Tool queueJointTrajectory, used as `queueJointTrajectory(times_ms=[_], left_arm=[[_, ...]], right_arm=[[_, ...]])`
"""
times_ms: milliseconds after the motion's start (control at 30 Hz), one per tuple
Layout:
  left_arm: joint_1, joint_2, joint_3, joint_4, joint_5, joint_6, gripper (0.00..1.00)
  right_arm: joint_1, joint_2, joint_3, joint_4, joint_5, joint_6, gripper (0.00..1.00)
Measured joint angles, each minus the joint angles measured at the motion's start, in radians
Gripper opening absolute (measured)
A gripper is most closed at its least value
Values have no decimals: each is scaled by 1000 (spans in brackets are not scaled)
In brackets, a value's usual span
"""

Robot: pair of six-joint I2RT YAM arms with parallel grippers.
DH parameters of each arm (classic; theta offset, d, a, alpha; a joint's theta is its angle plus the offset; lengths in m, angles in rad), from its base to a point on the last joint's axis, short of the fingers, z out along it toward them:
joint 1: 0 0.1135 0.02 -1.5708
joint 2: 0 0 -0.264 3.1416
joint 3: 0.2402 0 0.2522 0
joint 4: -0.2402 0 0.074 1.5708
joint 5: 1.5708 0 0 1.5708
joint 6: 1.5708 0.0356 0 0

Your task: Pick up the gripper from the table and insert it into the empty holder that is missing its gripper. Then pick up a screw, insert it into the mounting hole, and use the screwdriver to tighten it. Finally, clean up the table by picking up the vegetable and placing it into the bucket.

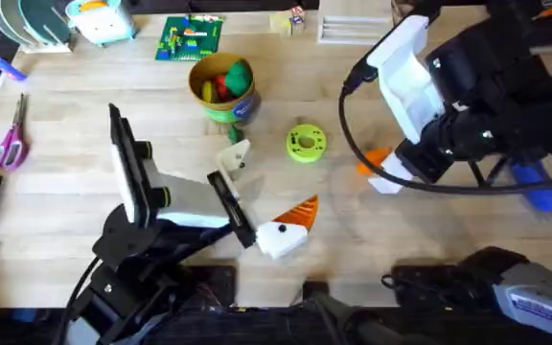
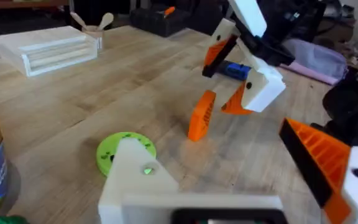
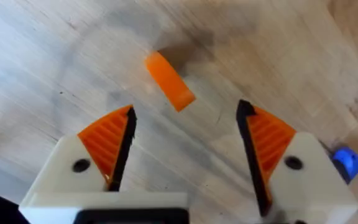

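Clearly wide right jaws over orange block

Place: a robotics lab or maker workshop, set up as a tabletop test bench.
Surface: a pale wooden table (image 1: 84, 115) with visible grain.
Machines: two black robot arms mounted at the near edge, cables looping across the wood.
Tools: pink-handled scissors (image 1: 10, 144) and a blue electric screwdriver (image 1: 537, 189).
Props: toy produce in a yellow can (image 1: 223, 91), a lime-green disc (image 1: 305, 143).
Background: dark clutter and equipment behind the table in the left wrist view.
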Motion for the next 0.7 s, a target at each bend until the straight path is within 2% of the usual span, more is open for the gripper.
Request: queueJointTrajectory(times_ms=[133, 333, 700], left_arm=[[0, 0, 0, 0, 0, 0, 991], [0, 0, 0, 0, 0, 0, 991], [0, 0, 0, 0, 0, 0, 991]], right_arm=[[0, 10, 1, 35, -8, -111, 958], [0, 101, 4, 80, -49, -232, 961], [0, 131, 4, 67, -61, -285, 945]])
